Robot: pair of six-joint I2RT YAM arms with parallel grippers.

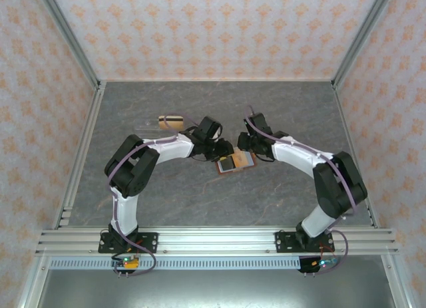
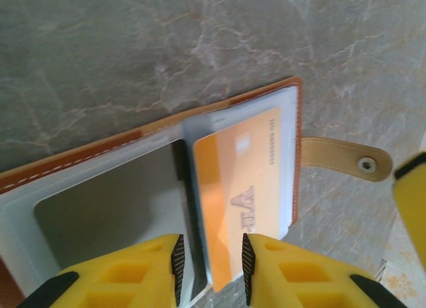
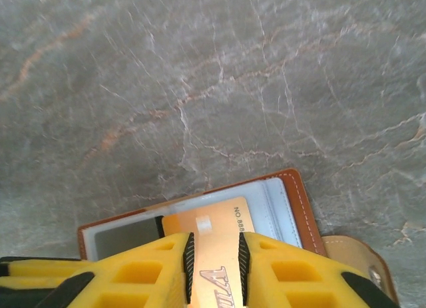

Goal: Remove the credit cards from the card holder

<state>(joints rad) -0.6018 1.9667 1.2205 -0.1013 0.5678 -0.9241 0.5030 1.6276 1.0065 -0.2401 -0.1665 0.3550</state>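
The card holder (image 1: 245,161) lies open on the table between my two grippers, brown-edged with pale pockets (image 2: 100,208) (image 3: 296,201). An orange-gold credit card (image 2: 239,181) (image 3: 213,228) sticks out of one pocket. My left gripper (image 2: 212,261) (image 1: 225,150) straddles that card's near corner and the sleeve edge, jaws narrowly apart and not pinching. My right gripper (image 3: 215,268) (image 1: 247,147) hovers over the card's face, which runs under both fingers, with a gap between the jaws. Another credit card (image 1: 171,122), tan-gold with a dark stripe, lies loose at the back left.
The holder's tan strap with a snap (image 2: 346,158) (image 3: 363,265) lies flat beside its right edge. One of the right gripper's yellow fingers (image 2: 411,201) shows past that strap. Patterned walls and metal rails (image 1: 80,155) enclose the grey marbled table (image 1: 200,195).
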